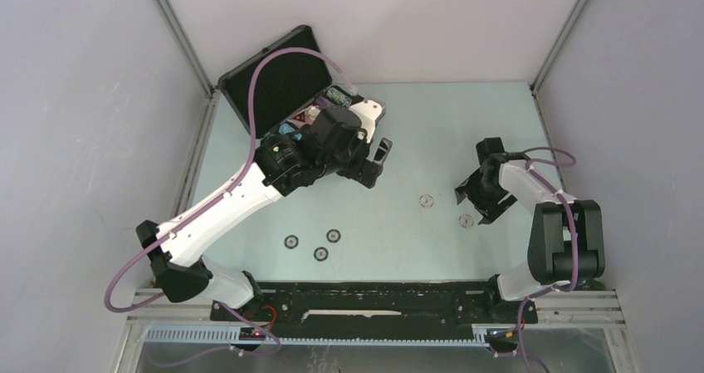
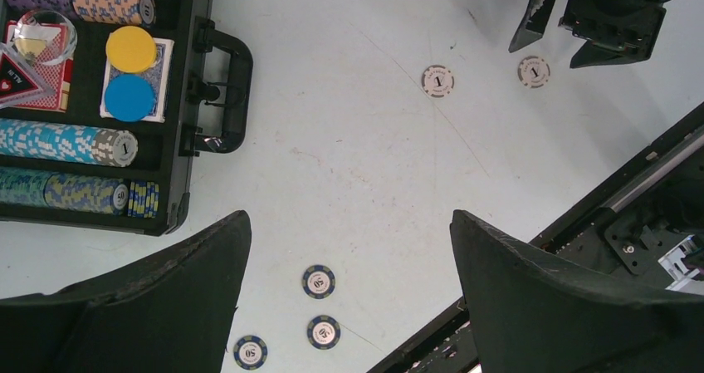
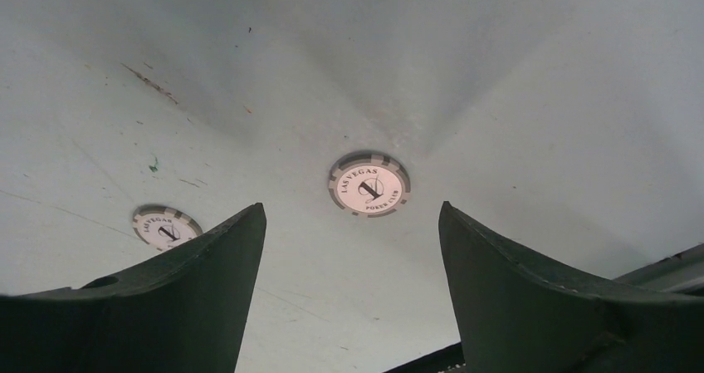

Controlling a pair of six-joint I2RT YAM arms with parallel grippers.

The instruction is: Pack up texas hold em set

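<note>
The open black poker case [image 1: 274, 82] stands at the back left, and in the left wrist view [image 2: 191, 7] it holds rows of chips, two card decks, a yellow disc and a blue disc. Three blue 50 chips [image 1: 320, 253] lie loose on the table in front of the left arm [image 2: 319, 282]. Two white 1 chips lie mid-right [image 1: 426, 200] [image 1: 466, 220]. My left gripper [image 1: 378, 164] [image 2: 349, 217] is open and empty, high above the table beside the case. My right gripper [image 1: 475, 207] [image 3: 351, 207] is open, low over one white chip [image 3: 369, 184]; the other [image 3: 166, 226] lies left of its fingers.
The case handle [image 2: 228, 90] juts toward the middle of the table. A black rail [image 1: 374, 298] runs along the near edge. Grey walls enclose the pale green table [image 1: 398, 124] on three sides.
</note>
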